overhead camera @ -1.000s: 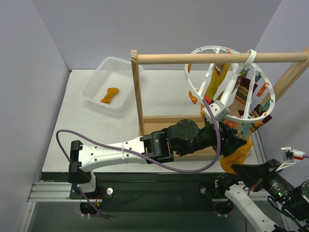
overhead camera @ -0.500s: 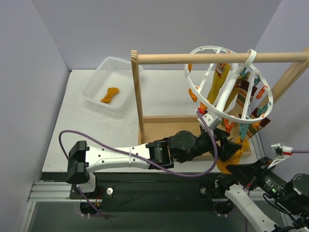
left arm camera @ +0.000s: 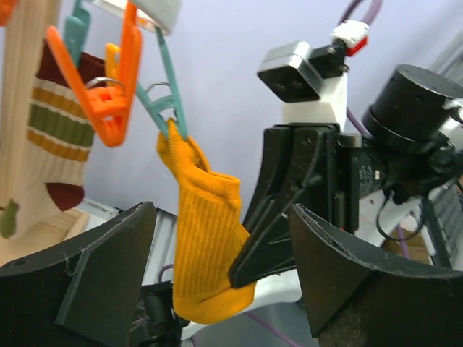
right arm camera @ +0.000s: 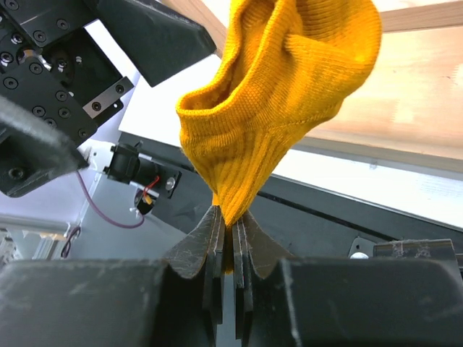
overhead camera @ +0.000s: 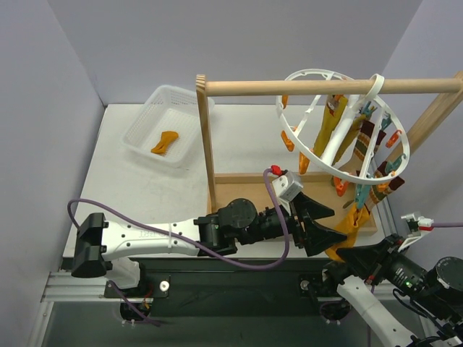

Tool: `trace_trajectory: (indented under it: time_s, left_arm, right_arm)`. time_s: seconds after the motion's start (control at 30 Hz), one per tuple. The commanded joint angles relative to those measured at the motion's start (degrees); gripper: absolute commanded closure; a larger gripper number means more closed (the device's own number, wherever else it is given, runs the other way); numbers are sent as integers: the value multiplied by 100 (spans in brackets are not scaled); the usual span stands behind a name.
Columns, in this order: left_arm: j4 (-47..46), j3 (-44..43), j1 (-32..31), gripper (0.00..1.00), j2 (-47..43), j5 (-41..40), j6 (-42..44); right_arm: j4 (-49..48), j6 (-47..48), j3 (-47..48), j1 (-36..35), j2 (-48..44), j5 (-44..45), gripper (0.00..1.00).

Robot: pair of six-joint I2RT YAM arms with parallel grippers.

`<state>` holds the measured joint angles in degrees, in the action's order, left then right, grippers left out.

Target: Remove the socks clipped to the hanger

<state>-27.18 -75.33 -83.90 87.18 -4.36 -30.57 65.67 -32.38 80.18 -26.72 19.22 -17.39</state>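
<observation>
The left jaws have backed off the mustard sock (left arm camera: 206, 246), spread apart; the right jaws alone clamp its toe, seemingly ready to pull.

Basket (overhead camera: 134, 131) back-left on desk (overhead camera: 145, 202), sock (overhead camera: 165, 142) inside; hanger (overhead camera: 316, 72) on rack rod (overhead camera: 246, 88) (right end), socks (overhead camera: 367, 139) clipped beneath.

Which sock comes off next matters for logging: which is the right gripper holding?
The plain mustard-orange sock hanging from a teal clip; the right gripper pinches its lower end. The striped socks hang free.
</observation>
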Motion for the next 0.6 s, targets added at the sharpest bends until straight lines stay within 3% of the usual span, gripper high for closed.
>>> trace_trajectory:
  time_s: [0.0,0.2,0.57]
  left_arm:
    - [-271,36,93,15,-96,603,-405]
    - [63,-78,198,14,10,506,-704]
    - [-655,440,409,16,9,1059,-1381]
  right_arm:
    - [-274,206,33,0,310,-467,100]
    - [-370,259,103,0,363,-757,99]
    - [-555,294,121,0,424,-951,98]
